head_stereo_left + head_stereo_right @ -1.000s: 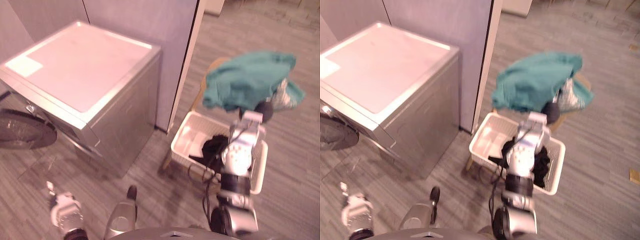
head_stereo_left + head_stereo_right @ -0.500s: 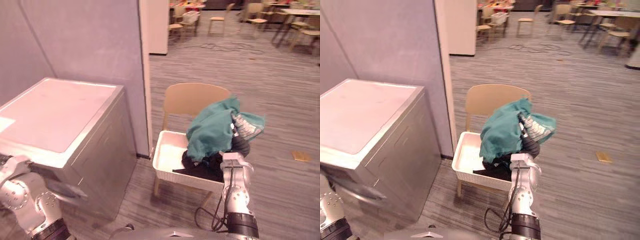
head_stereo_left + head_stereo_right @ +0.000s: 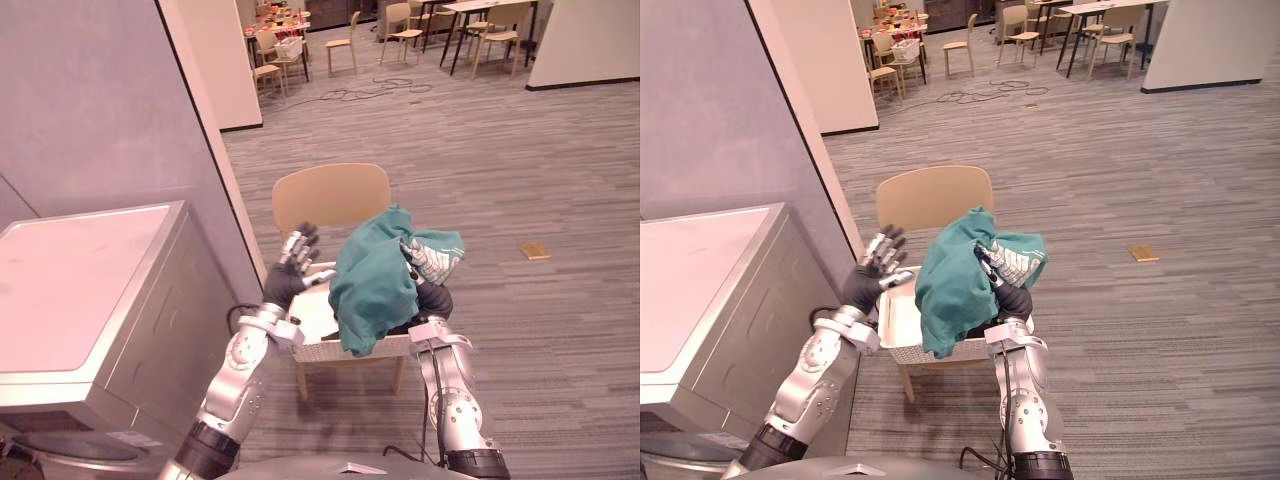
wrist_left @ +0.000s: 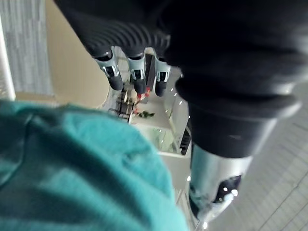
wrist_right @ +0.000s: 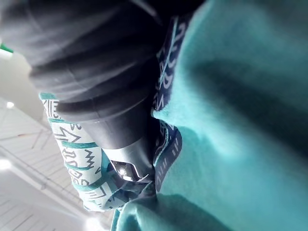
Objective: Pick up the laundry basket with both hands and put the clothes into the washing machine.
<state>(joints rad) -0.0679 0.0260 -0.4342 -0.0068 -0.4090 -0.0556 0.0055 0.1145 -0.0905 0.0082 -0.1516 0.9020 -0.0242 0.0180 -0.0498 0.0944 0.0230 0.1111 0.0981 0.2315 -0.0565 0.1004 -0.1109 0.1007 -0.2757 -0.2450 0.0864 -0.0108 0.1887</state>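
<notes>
Left eye view: left hand fingers straight, beside laundry basket.

Left hand, fingers straight, by basket on chair; right hand gripping teal garment.

The laundry basket is white. One teal garment has a patterned navy band, and a white cloth beside it is printed with teal and navy zigzags. The chair is pale tan, the washing machine silver-grey, and the floor grey with fine stripes.
</notes>
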